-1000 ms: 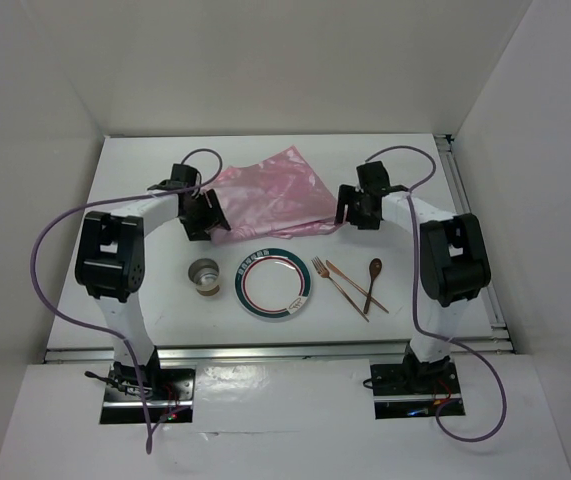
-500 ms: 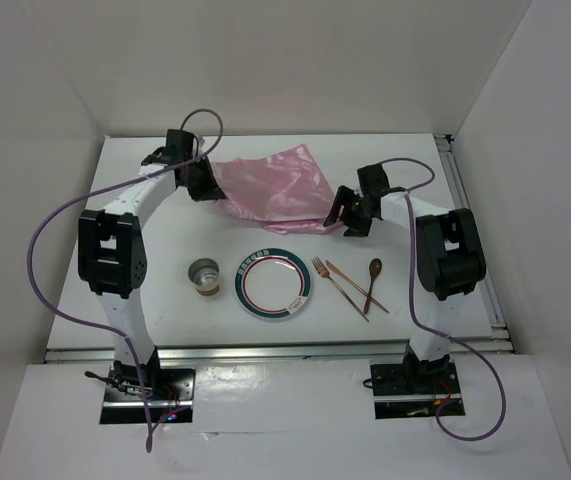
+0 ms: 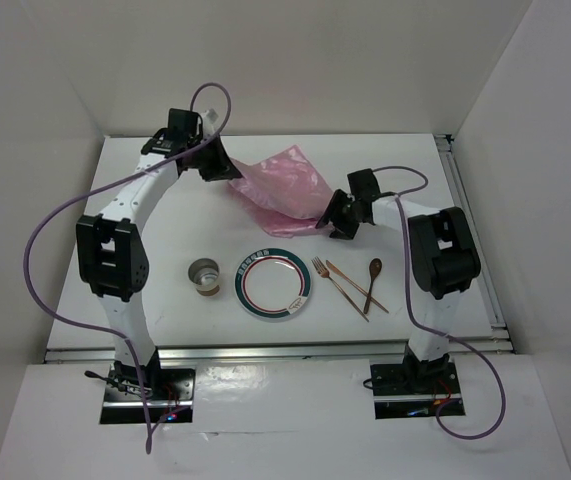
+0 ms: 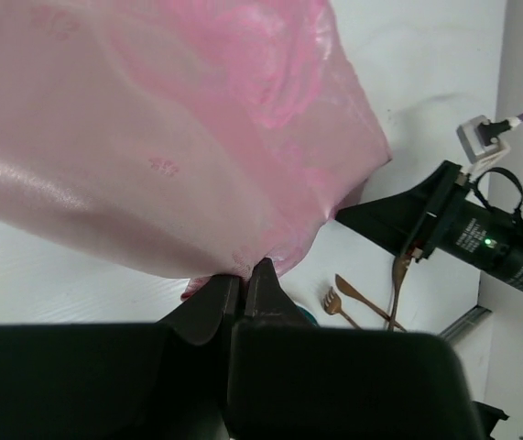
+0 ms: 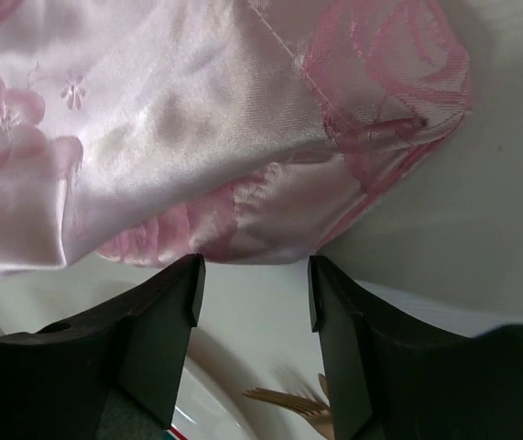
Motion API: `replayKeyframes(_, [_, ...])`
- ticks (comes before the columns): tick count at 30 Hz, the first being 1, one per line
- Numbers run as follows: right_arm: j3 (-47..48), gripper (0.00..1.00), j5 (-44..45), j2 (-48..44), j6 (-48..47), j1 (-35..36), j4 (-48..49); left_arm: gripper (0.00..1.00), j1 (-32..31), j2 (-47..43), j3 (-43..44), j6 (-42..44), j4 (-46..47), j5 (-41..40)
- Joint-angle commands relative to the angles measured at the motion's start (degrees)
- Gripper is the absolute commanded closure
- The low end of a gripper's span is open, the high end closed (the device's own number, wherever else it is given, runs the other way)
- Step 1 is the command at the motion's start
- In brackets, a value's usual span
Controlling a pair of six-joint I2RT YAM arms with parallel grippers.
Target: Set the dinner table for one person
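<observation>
Ideally, with left tool [image 4: 244,272] clamped on the placemat [image 3: 283,188], the open right tool [image 5: 253,264] pinches its corner before spreading.

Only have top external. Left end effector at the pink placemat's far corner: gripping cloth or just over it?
Observer: Gripping. In the left wrist view the left end effector is shut, with the pink placemat pinched by its hem between the fingertips.
Operator: And the other arm?
Observer: In its wrist view the right end effector is open. The hem lies right at its fingertips, with no cloth between them.
Operator: What's below that gap?
Observer: Bare dinner table, with fork tines at the bottom of the right wrist view.
</observation>
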Motion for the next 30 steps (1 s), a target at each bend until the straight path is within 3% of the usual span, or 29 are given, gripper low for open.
replayKeyframes(1, [-1.35,0.38,4.19,1.72,5.37,0.92,3.09,1.0,-0.73,-1.77,3.27,0.17,0.37,3.36])
replayKeyframes(5, [-1.89,0.38,9.55,2.32,8.72,0.23,3.71,1.0,-0.74,-1.77,5.19,0.17,-1.02,3.89])
replayKeyframes(7, [-1.89,0.47,10.17,2.33,8.73,-1.62,4.5,1.0,-0.74,-1.77,8.44,0.96,-2.96,3.89])
replayKeyframes(9, [-1.37,0.62,10.17,1.81,7.59,-2.77,5.2,1.0,-0.74,-1.25,10.3,1.49,-4.89,3.11])
replayKeyframes(10, [-0.49,0.81,10.7,1.8,6.98,-3.38,5.21,1.0,-0.74,-1.25,11.44,1.49,-4.9,3.1])
replayKeyframes(12, [0.83,1.0,11.58,1.8,5.39,-3.91,4.68,1.0,-0.74,-1.25,12.32,1.49,-4.9,2.48])
replayKeyframes(17, [3.56,1.0,13.34,-0.65,1.53,-5.23,2.83,1.0,-0.74,-1.25,16.98,2.02,-7.62,2.48])
replayKeyframes(22, [3.56,1.0,13.87,-5.84,-0.58,-7.6,3.36,1.0,-0.74,-1.77,16.98,2.02,-7.62,1.87])
replayKeyframes(30, [6.45,1.0,13.34,-5.93,-3.83,-9.36,3.28,1.0,-0.74,-1.77,15.23,0.88,-5.61,0.72])
